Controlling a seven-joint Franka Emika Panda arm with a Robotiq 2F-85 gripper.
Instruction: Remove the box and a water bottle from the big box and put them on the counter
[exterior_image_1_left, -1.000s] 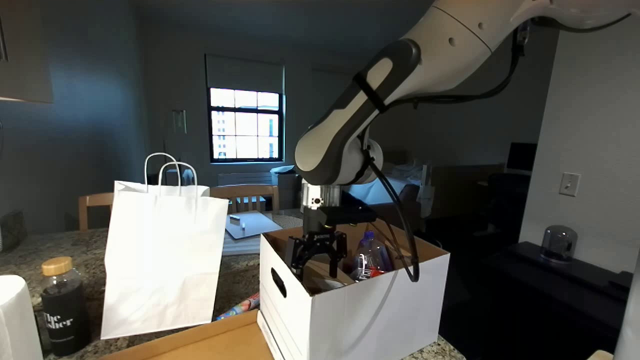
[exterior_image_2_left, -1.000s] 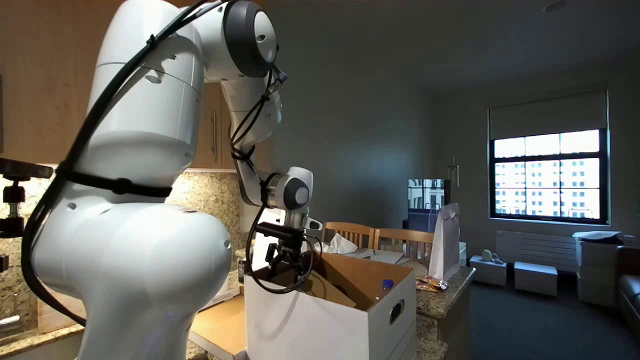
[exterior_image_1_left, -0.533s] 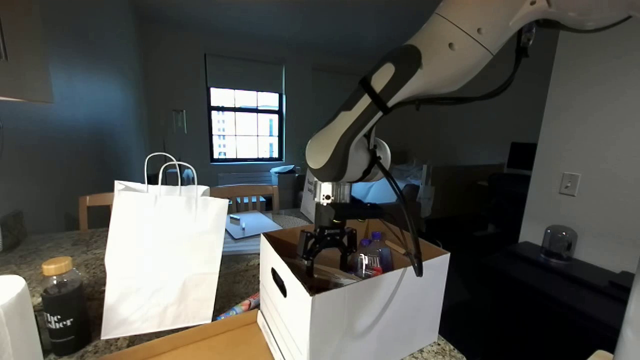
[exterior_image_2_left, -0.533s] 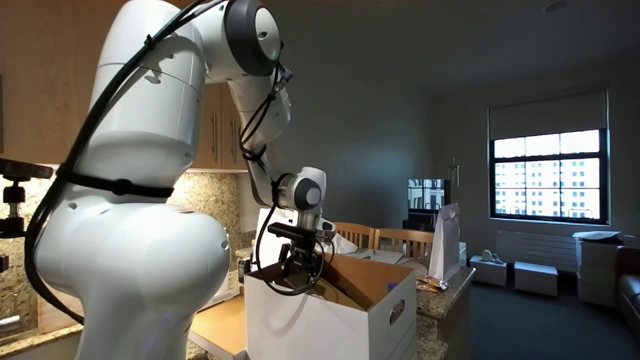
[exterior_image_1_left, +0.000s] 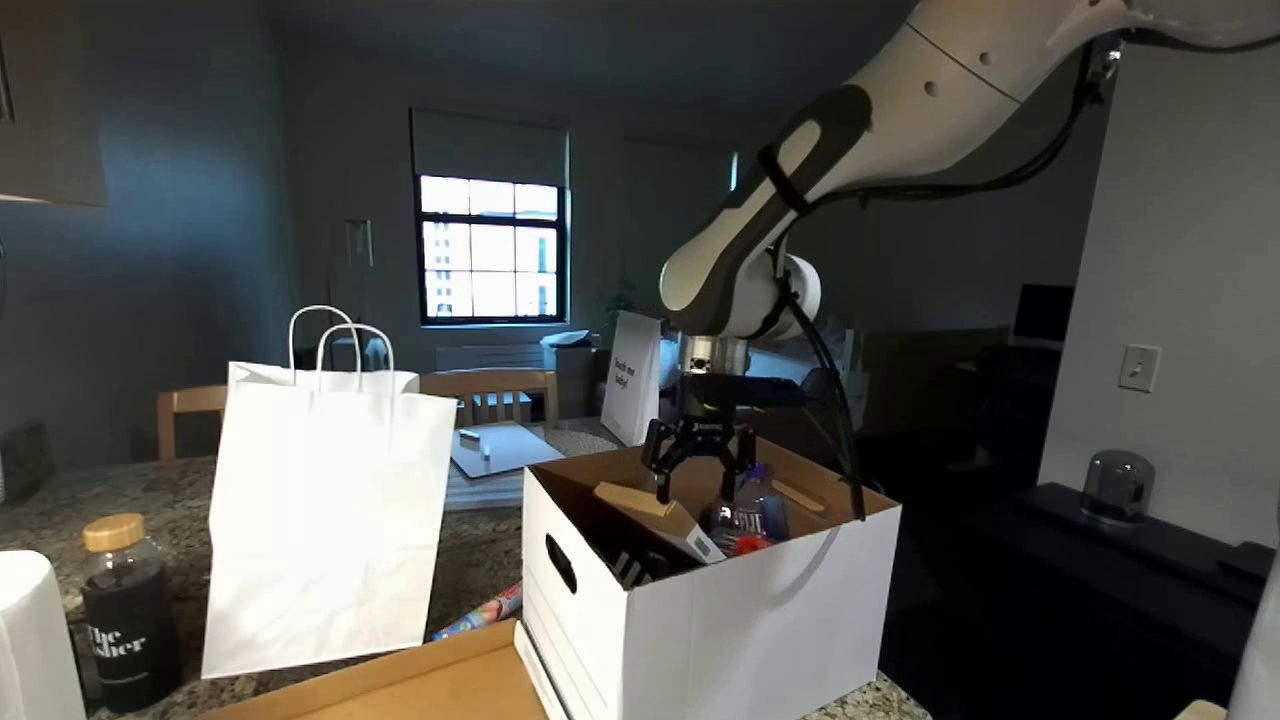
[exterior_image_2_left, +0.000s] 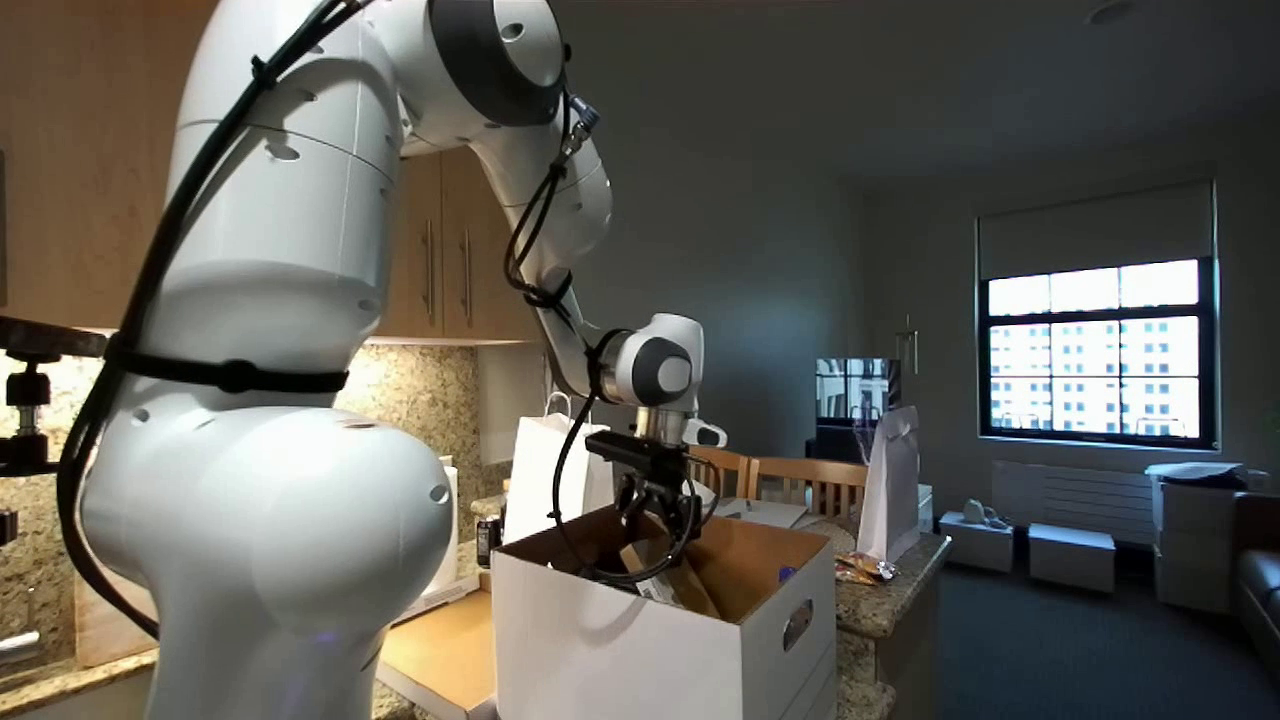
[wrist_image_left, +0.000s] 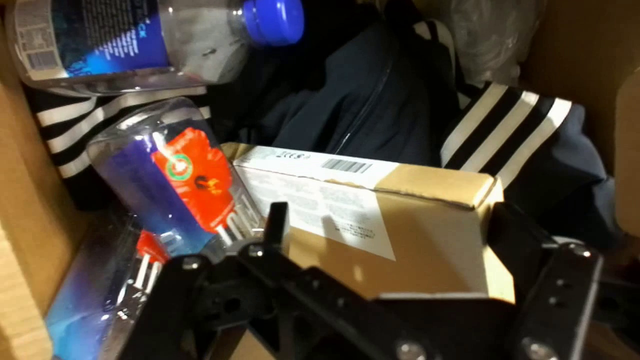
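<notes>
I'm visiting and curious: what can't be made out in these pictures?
Small box, in the wrist view: partly hidden by the end effector.
Its label, same view: fine print blurred.
Big box, in an exterior view: bottom cut off by the lower edge.
Water bottle, in an exterior view: nearly all hidden by the big box's wall.

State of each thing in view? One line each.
Small box: tilted, visible end closed.
End effector: fingers apart; grip on small box unclear.
Big box: open-topped.
Water bottle atop wrist view: capped.
Striped fabric: crumpled.
White paper bag: standing, handles up.
Dark jar: upright, lid on.
Window shade: partly lowered.
Light switch: too small to tell.
</notes>
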